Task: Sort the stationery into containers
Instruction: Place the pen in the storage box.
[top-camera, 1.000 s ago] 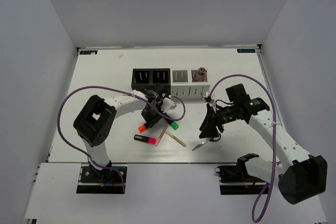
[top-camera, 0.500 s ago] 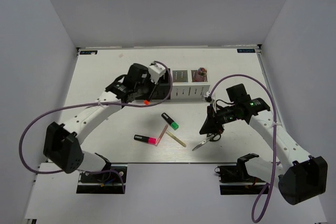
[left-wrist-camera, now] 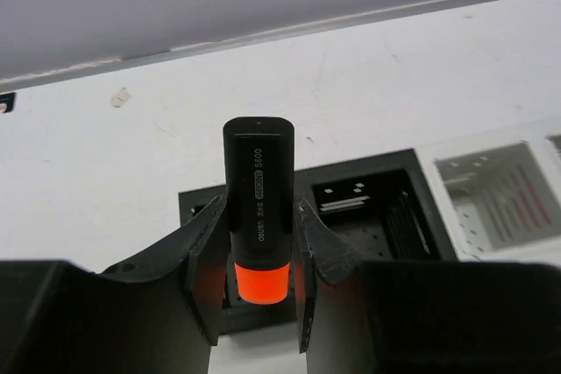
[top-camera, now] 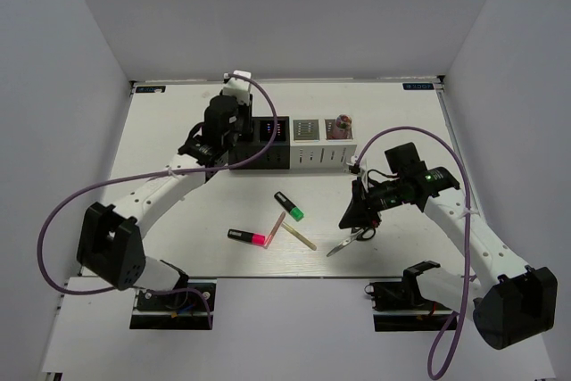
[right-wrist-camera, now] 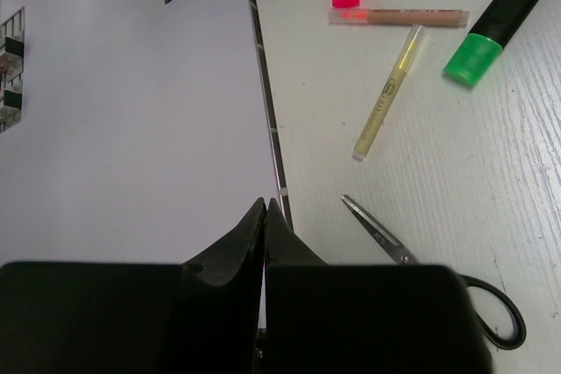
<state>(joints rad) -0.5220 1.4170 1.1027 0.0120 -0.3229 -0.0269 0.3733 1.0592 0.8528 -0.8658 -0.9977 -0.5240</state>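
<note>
My left gripper (left-wrist-camera: 260, 209) is shut on a black marker with an orange cap (left-wrist-camera: 257, 172). It holds the marker, cap toward the wrist, above the two black containers (left-wrist-camera: 368, 208). From the top camera this gripper (top-camera: 223, 142) covers the leftmost box of the row (top-camera: 269, 131). My right gripper (right-wrist-camera: 265, 205) is shut on nothing, just behind the black-handled scissors (right-wrist-camera: 379, 234). It hovers well above the table (top-camera: 353, 211), with the scissors (top-camera: 351, 241) below it. On the table lie a green-capped marker (top-camera: 288, 206), a pink-capped marker (top-camera: 247, 236), a pink pencil (top-camera: 276, 226) and a pale stick (top-camera: 300, 237).
Two white containers (top-camera: 306, 130) continue the row to the right; the rightmost (top-camera: 337, 128) holds a pink item. White walls enclose the table on three sides. My right fingertips stop short of the table's front edge (right-wrist-camera: 273, 155).
My left arm has lifted the orange-capped marker from the middle of the table and swung it back over the black containers. The right gripper has stayed in place by the scissors.
</note>
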